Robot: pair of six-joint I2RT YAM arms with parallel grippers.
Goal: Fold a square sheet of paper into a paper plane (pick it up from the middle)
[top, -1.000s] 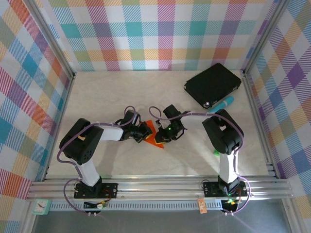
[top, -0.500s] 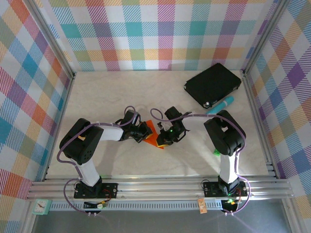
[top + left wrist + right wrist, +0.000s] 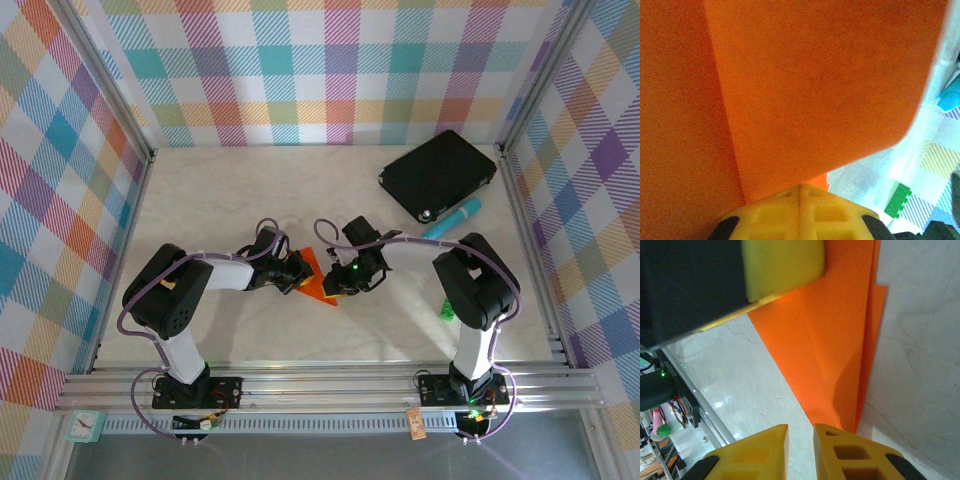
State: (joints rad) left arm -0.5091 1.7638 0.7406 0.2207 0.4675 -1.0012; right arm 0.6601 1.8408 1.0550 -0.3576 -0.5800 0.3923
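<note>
Orange paper plane (image 3: 316, 282) lies on the surface (image 3: 230, 200), left gripper (image 3: 292, 276) pinched shut on its side; its long axis points the tip straight at the right gripper (image 3: 801, 429), jaws barely apart

The paper plane (image 3: 316, 281) is plain bright orange, darker where its layers shade each other. The counter (image 3: 230, 200) is cream with faint grey marbling. The walls (image 3: 330, 70) carry a pastel plaid of teal, purple, orange, yellow, green and pink on white. At the counter's far right corner the pad (image 3: 438, 175) is black and the tube (image 3: 455, 216) just beside it is teal. Near the right edge the small block (image 3: 446, 313) is green. The left arm (image 3: 175, 290) and right arm (image 3: 470, 290) are black and white with purple cables (image 3: 318, 230). The left end effector (image 3: 800, 192) and right end effector (image 3: 801, 432) have yellow fingers on black. The rail (image 3: 320, 385) along the near edge is silver
</note>
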